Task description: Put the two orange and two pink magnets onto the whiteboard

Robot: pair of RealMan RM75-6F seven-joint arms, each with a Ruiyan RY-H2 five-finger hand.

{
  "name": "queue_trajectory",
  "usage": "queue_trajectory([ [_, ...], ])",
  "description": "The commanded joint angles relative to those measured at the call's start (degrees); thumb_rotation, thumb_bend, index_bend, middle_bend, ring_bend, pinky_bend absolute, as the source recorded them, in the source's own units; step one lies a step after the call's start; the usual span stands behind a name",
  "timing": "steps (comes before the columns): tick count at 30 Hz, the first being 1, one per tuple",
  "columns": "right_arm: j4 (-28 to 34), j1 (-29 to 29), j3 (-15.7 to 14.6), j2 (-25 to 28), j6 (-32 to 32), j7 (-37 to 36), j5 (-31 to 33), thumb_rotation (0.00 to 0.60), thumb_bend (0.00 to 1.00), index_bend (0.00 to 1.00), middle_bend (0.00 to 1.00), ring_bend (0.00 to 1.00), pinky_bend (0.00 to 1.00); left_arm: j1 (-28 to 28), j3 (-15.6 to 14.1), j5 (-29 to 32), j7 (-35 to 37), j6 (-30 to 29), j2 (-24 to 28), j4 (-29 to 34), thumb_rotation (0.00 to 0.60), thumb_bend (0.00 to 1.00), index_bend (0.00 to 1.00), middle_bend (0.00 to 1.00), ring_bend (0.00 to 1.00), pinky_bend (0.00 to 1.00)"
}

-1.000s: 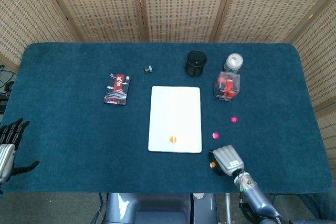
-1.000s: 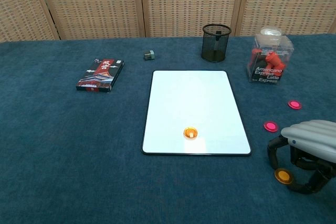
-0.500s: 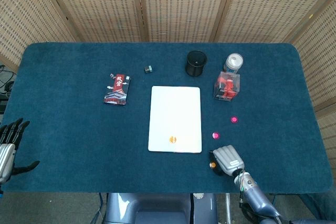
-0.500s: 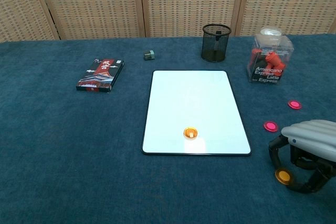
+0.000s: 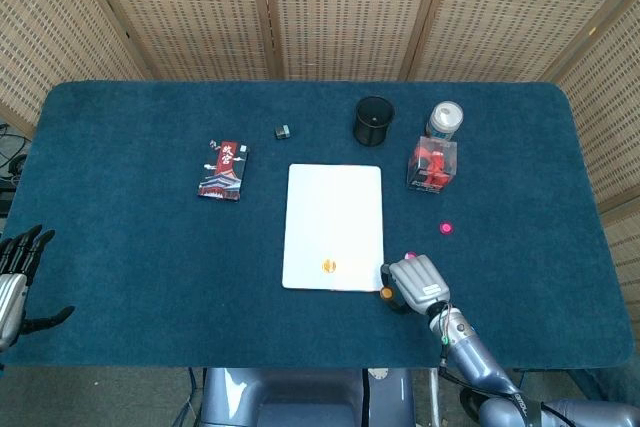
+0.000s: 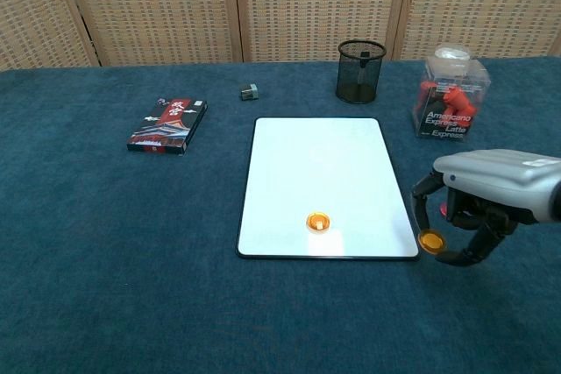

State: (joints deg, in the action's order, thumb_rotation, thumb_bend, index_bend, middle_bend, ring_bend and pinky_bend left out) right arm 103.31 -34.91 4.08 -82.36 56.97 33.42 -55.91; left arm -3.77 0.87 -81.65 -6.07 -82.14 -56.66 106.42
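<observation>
The whiteboard lies flat at mid-table with one orange magnet on its near end. My right hand pinches the second orange magnet just off the board's near right corner, raised a little above the cloth. One pink magnet lies on the cloth to the right; another peeks out just beyond the hand. In the chest view the right hand covers both pink magnets. My left hand hangs off the table's left edge, fingers spread, holding nothing.
A black mesh cup stands behind the board. A clear box of red items and a white-capped bottle stand at the back right. A card box and a small grey block lie to the left.
My right hand has taken the orange magnet off the cloth and carried it left and away from me, up to the whiteboard's near right corner. The left hand has not moved.
</observation>
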Motion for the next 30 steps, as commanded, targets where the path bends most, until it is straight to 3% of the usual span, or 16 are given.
queue_trajectory([
  [1,0.6,-4.9,4.6,-1.5,-1.0,4.5,9.5,0.600,0.34,0.51,0.95,1.00,1.00,0.0,0.0,0.0,0.4,0.0,0.1,-0.1,0.600,0.09,0.00,0.00,0.00,0.00],
  [10,-3.6,-12.6,8.8,-7.2,2.8,12.2,21.8,0.600,0.36,0.51,0.95,1.00,1.00,-0.4,0.3,0.7,1.3,0.9,0.5,-0.3,0.600,0.09,0.00,0.00,0.00,0.00],
  [16,-7.2,-15.5,9.3,-10.2,4.2,14.6,27.2,0.600,0.36,0.51,0.95,1.00,1.00,-0.6,0.4,1.1,1.8,1.4,0.8,-0.4,0.600,0.09,0.00,0.00,0.00,0.00],
  [18,-8.0,-16.0,9.1,-10.8,4.4,14.7,28.1,0.600,0.35,0.48,0.95,1.00,1.00,-0.7,0.4,1.2,2.0,1.5,0.8,-0.4,0.600,0.09,0.00,0.00,0.00,0.00],
  [23,-8.2,-16.4,8.4,-11.2,4.8,14.0,28.5,0.600,0.24,0.28,0.95,1.00,1.00,-0.7,0.3,0.9,2.4,1.6,1.0,-0.5,0.600,0.09,0.00,0.00,0.00,0.00],
  [30,-5.7,-15.8,7.5,-9.3,6.6,12.9,26.9,0.600,0.26,0.27,0.95,1.00,1.00,-0.5,0.2,0.6,2.8,1.2,1.1,-0.4,0.600,0.09,0.00,0.00,0.00,0.00],
])
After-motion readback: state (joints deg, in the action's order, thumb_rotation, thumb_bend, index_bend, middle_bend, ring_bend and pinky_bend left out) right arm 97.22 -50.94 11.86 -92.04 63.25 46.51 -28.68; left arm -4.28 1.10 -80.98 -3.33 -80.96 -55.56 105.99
